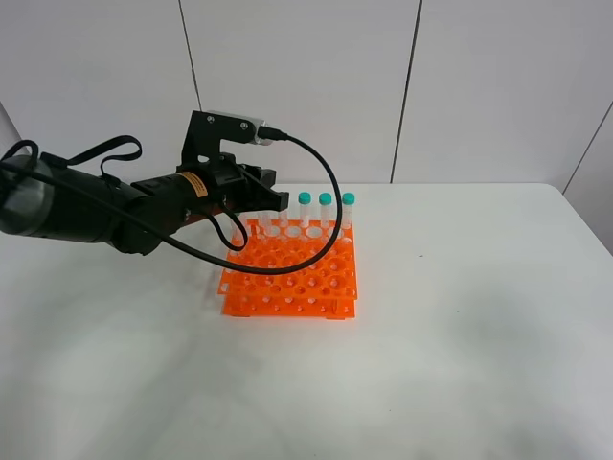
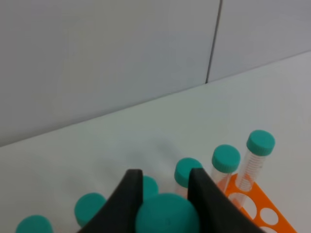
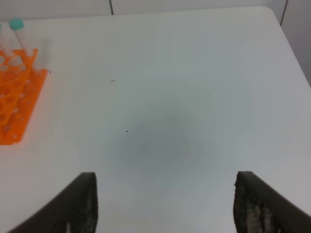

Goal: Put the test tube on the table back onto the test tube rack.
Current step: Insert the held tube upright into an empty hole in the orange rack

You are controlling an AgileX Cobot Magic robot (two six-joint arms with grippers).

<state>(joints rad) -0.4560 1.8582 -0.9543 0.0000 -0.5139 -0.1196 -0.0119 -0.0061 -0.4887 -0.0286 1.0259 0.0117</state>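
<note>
The orange test tube rack (image 1: pixel 292 273) stands on the white table (image 1: pixel 460 316). Three teal-capped tubes (image 1: pixel 326 206) stand in its back row at the right. My left gripper (image 1: pixel 273 198) hovers over the rack's back left and hides more tubes there. In the left wrist view the gripper (image 2: pixel 165 175) is shut on the teal cap of a test tube (image 2: pixel 167 218), held upright among several capped tubes (image 2: pixel 226 158). Whether its tip is in a hole is hidden. My right gripper (image 3: pixel 165 204) is open and empty above bare table, to the right of the rack (image 3: pixel 14 102).
A white panelled wall (image 1: pixel 306 86) runs behind the table. The black cable (image 1: pixel 321 235) of the left arm loops over the rack's middle. The table's right edge and corner (image 3: pixel 272 14) show in the right wrist view.
</note>
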